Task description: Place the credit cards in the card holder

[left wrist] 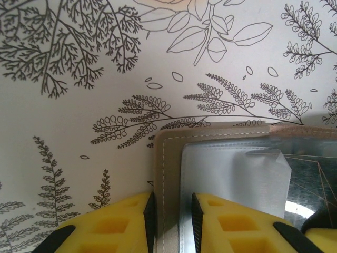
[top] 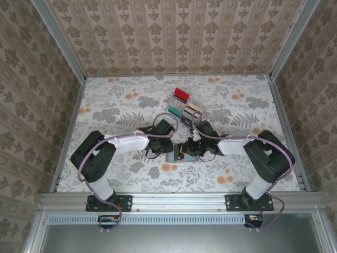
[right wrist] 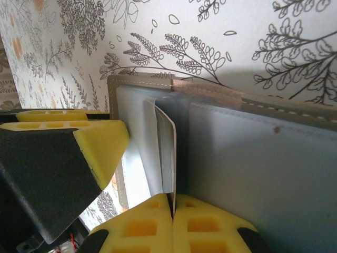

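Observation:
The grey card holder [top: 172, 157] lies open on the table between both arms. My right gripper [right wrist: 172, 203] is shut on a white credit card [right wrist: 167, 153], held edge-on with its far end down between the holder's grey pockets [right wrist: 253, 158] near the fold. My left gripper [left wrist: 172, 197] stands narrowly open at the holder's left border [left wrist: 171, 174], one pad outside the edge and one on the inner pocket. Its yellow finger [right wrist: 100, 139] also appears in the right wrist view. More credit cards stand farther back: red [top: 181, 95], teal [top: 175, 109] and beige [top: 196, 110].
A clear slotted rack [top: 185, 105] holds the remaining cards just behind the grippers. Metal rails [top: 287, 121] frame the floral table, with wallpapered walls on three sides. Both arms' cables loop near the holder.

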Available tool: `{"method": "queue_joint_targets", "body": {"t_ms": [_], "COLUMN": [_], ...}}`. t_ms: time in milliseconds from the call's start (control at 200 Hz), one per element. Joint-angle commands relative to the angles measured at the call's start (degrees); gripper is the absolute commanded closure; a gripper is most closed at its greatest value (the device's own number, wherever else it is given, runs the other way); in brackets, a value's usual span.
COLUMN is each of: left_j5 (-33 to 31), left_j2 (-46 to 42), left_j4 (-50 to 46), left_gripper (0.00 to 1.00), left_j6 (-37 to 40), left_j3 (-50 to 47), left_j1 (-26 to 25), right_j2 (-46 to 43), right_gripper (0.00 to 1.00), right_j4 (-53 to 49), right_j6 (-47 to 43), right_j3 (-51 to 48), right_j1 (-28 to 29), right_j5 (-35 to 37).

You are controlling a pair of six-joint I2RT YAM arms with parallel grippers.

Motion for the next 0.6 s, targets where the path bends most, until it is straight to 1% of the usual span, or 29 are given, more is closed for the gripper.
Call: {"method": "queue_joint_targets", "body": {"t_ms": [0, 25, 130, 230, 270, 390, 425, 455, 505, 595], "left_j5": [0.52, 0.57, 0.26, 0.10, 0.05, -0.01, 0.08, 0.05, 0.12, 0.58], "left_j2": [0.68, 0.68, 0.51, 0.35, 0.33, 0.33, 0.38, 0.33, 0.29, 0.07], "left_j4": [-1.69, -1.64, -1.93, -1.99, -2.04, -1.97, -2.01, -1.98, -1.93, -1.15], "left_gripper": [0.72, 0.72, 0.72, 0.72, 0.72, 0.72, 0.72, 0.73, 0.73, 0.73], "left_j6": [-0.47, -0.53, -0.65, -0.64, -0.57, -0.51, -0.46, -0.42, -0.41, -0.37], "left_j3": [0.61, 0.52, 0.47, 0.28, 0.26, 0.14, 0.27, 0.31, 0.24, -0.03], "left_j1": [-0.50, -0.49, -0.43, -0.47, -0.50, -0.44, -0.46, -0.51, -0.49, -0.48], "right_j2": [2.18, 2.15, 0.54, -2.11, -2.81, -2.61, -2.47, -2.35, -2.26, -0.86], "right_gripper": [0.93, 0.91, 0.89, 0.78, 0.76, 0.75, 0.76, 0.81, 0.86, 0.88], "right_j4": [-2.52, -2.51, -4.72, -10.52, -13.01, -15.45, -15.49, -14.92, -13.74, -12.05], "right_j6": [1.66, 1.93, 1.88, -0.31, -1.56, -3.09, -3.04, -3.05, -2.88, -2.44], "right_j3": [1.03, 0.96, 1.16, 2.33, 3.03, 4.00, 3.93, 3.66, 3.25, 3.45], "right_j1": [1.57, 1.62, 1.72, 1.72, 1.72, 1.72, 1.72, 1.72, 1.72, 1.72], "right_j5": [1.69, 2.11, 3.96, 7.30, 8.31, 8.58, 8.53, 8.20, 7.70, 5.88]}}
